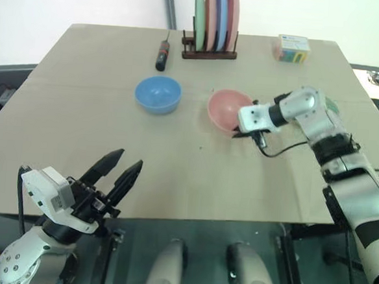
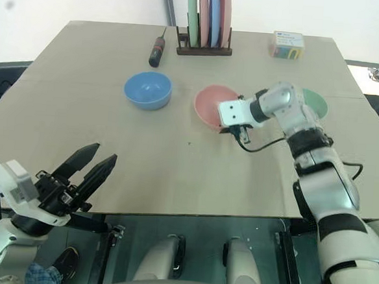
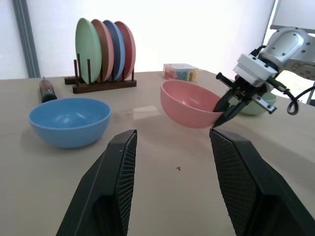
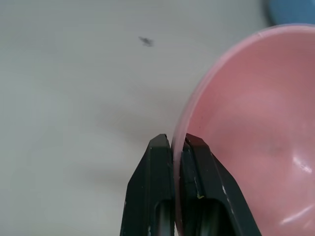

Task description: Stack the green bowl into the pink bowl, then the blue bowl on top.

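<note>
Pinching pink bowl (image 4: pixel 246 128) rim: right end effector (image 4: pixel 178 147) clamped, bowl tilted off counter (image 1: pixel 175 167), likely repositioning. Left end effector (image 1: pixel 119 169) idle, released.

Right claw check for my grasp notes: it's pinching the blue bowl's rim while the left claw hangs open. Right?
Not quite: the right claw pinches the pink bowl by its rim, as the right wrist view shows. The blue bowl sits untouched. The left claw is open.
</note>
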